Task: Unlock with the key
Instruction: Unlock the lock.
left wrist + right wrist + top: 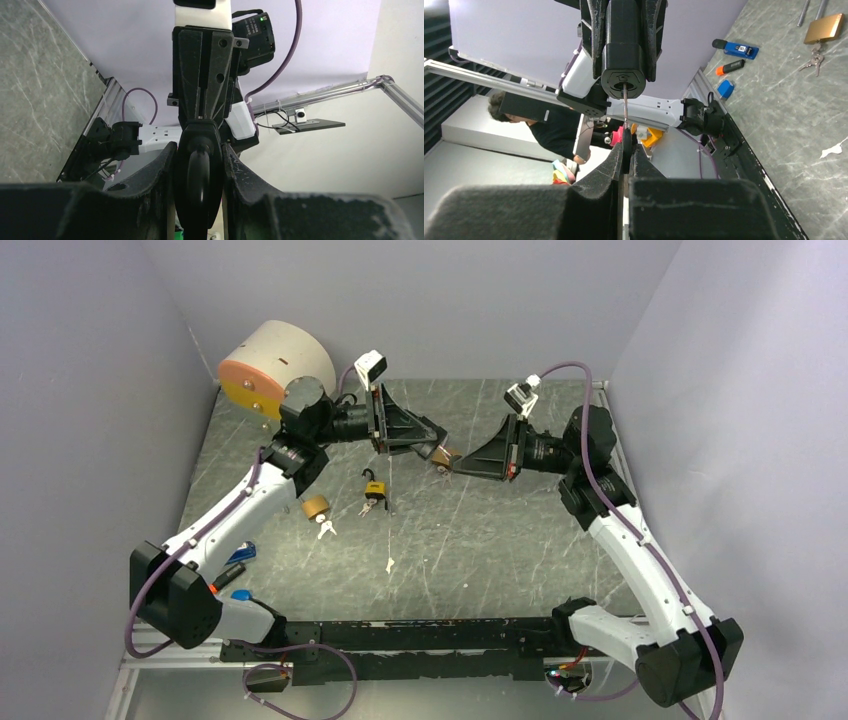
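Above the middle of the table my two grippers meet tip to tip. My left gripper [432,443] [198,150] is shut on a black padlock [198,182] [624,55], its rounded body wedged between the fingers. My right gripper [452,464] [626,152] is shut on the key [625,107]. The key's dark head sits between the pads and its thin metal blade runs straight up to the keyhole [623,84] in the padlock's end face. In the top view the padlock and key are mostly hidden by the fingers.
On the table lie a black-and-yellow padlock with keys [372,490], a brass padlock [316,506] [824,27] with its keys [326,529], blue and orange items [241,552] [736,48] near the left arm, a white scrap [390,565], and a beige-orange cylinder [270,370] at the back left.
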Motion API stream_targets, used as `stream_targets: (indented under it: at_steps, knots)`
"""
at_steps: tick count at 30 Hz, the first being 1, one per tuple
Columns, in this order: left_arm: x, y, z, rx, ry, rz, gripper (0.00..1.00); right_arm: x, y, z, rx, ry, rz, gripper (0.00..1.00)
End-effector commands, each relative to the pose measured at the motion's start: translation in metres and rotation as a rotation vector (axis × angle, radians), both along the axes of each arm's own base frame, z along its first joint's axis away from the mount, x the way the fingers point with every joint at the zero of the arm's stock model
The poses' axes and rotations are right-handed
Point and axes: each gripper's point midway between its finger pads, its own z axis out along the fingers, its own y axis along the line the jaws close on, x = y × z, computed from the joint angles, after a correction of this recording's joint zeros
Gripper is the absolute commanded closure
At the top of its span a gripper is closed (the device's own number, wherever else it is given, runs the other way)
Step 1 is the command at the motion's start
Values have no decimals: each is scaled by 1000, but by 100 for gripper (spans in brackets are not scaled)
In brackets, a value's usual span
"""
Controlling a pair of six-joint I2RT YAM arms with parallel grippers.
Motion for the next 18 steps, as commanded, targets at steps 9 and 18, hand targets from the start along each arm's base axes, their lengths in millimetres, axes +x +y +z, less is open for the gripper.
stream_targets:
  at_steps: [9,18]
  knots:
    - [-50,-12,21,49,-97,-131,97,48,7,20,-55,-117,-156,100]
    - [-55,-14,2,127,-103,-150,97,46,20,28,29,64,-5,100]
